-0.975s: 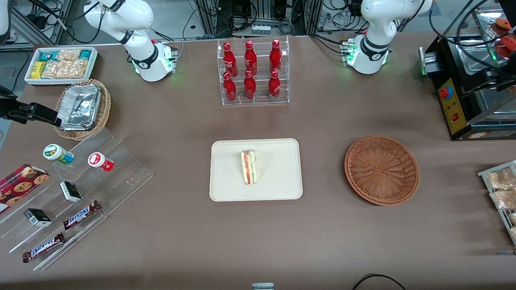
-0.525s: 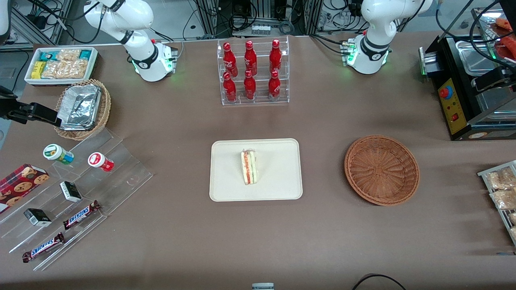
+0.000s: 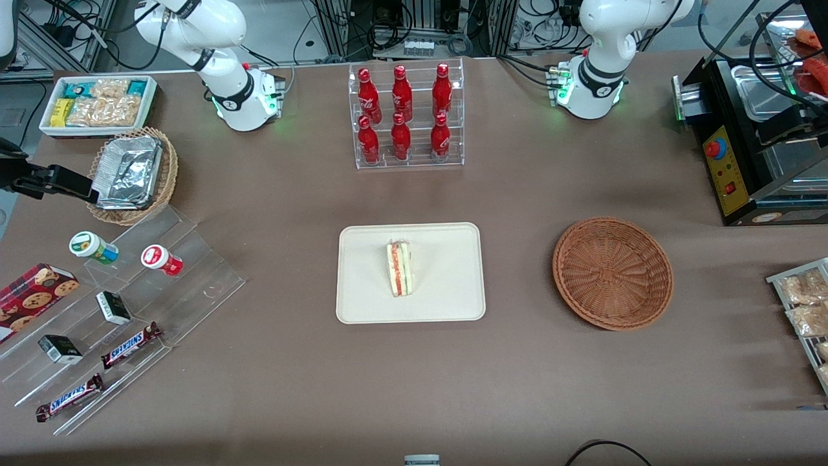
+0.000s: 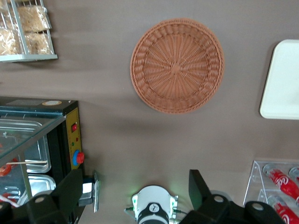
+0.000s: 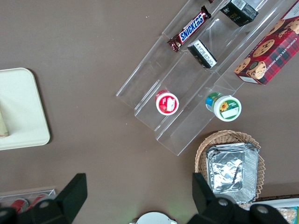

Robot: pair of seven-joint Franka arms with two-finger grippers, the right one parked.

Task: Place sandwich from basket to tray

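**Jaws wide apart and empty: the carry looks finished**

Jaws first. On my gripper (image 4: 135, 179) they stand wide apart with nothing between them, high above the tabletop (image 3: 414, 388) at the working arm's end. It sits over the stretch between the basket and my own base.

Working down from the biggest thing, the tray (image 3: 453, 304) lies flat mid-table, nearer the front camera than the rack of red bottles (image 3: 404, 116). The basket (image 3: 612, 273) sits on the tabletop well apart from it, toward my end, and its woven bowl is bare. The sandwich (image 3: 400, 268) rests on the tray near its middle, clear of the rim, with its striped filling edge turned up.

I judge the placing step done, because the sandwich is in the tray, the basket is empty and I hold nothing. What remains is pulling clear. That calls only for keeping my height over the basket and the black display case (image 3: 731, 162) beside it, with no new grasp.

The front view alone shows the whole sandwich on the tray. In it my gripper is at most the dark shape over the display case at the frame's edge, I think, and I would not judge the jaws from that. My wrist view shows the jaws' spread and the empty basket (image 4: 176, 65) seen straight down. It catches only one end of the tray (image 4: 282, 79) and none of the sandwich.
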